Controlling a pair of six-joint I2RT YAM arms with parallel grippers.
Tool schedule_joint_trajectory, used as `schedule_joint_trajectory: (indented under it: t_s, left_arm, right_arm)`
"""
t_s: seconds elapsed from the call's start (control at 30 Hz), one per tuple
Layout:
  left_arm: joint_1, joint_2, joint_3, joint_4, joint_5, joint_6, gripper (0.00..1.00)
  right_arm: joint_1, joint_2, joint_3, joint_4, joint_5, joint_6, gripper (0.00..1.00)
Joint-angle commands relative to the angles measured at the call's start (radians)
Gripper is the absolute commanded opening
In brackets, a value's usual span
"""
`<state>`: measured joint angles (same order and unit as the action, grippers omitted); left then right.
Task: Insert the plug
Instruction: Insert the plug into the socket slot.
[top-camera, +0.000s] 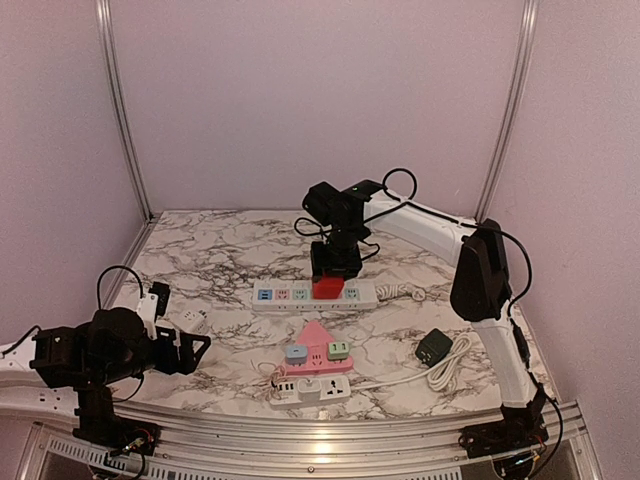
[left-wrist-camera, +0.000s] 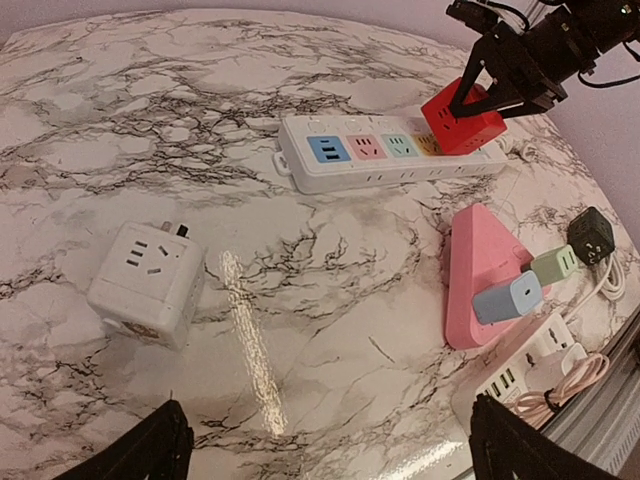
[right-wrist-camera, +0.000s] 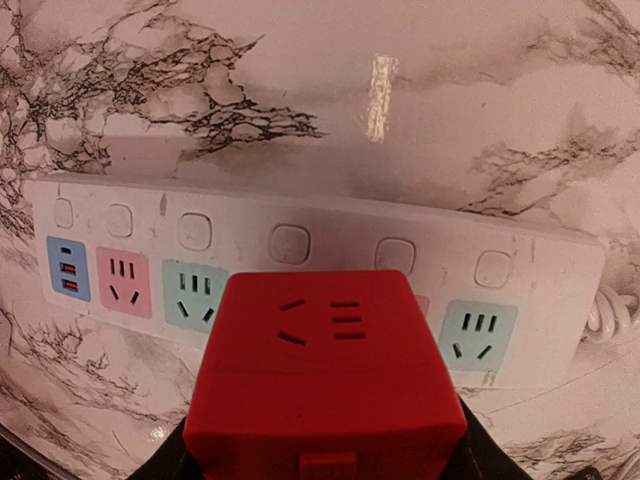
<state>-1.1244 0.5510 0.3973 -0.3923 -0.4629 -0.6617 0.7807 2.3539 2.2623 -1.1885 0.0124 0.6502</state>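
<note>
The plug is a red cube (top-camera: 327, 288) (left-wrist-camera: 460, 122) (right-wrist-camera: 325, 370) with socket slots on its top face. My right gripper (top-camera: 335, 262) (left-wrist-camera: 505, 75) (right-wrist-camera: 325, 465) is shut on its sides from above. The cube stands on the white power strip (top-camera: 300, 296) (left-wrist-camera: 360, 160) (right-wrist-camera: 300, 250), right of the blue, pink and green sockets, and it hides the socket beneath it. I cannot tell whether its pins are seated. My left gripper (top-camera: 190, 350) (left-wrist-camera: 330, 445) hangs open and empty over the marble at the front left, far from the strip.
A white cube adapter (top-camera: 190, 322) (left-wrist-camera: 148, 280) lies front left. A pink triangular strip (top-camera: 318, 345) (left-wrist-camera: 480, 270) carries a blue and a green adapter. A white strip (top-camera: 310, 388) lies in front of it. A dark adapter (top-camera: 433, 346) with coiled white cable sits right.
</note>
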Motion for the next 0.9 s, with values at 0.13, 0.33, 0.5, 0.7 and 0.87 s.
schedule_joint_trajectory:
  t_s: [0.13,0.33,0.5,0.7,0.87]
  left_arm:
    - [-0.034,0.006,0.039,-0.089,-0.088,-0.050,0.99]
    - [-0.034,0.020,0.039,-0.087,-0.121,-0.029,0.99]
    - [-0.034,-0.016,0.031,-0.057,-0.118,0.009,0.99]
    - [-0.035,-0.122,-0.006,-0.003,-0.089,0.048,0.99]
    - [-0.034,-0.097,-0.008,0.009,-0.074,0.060,0.99]
  right_arm:
    - [0.014,0.006,0.043,0.022,-0.039,0.022,0.00]
    - [0.022,0.003,0.042,0.030,-0.056,0.025,0.00]
    - [0.021,0.005,0.043,0.027,-0.054,0.036,0.00]
    - [0.024,0.005,0.042,0.041,-0.080,0.035,0.00]
    - [0.022,0.015,0.038,0.016,-0.046,0.053,0.00]
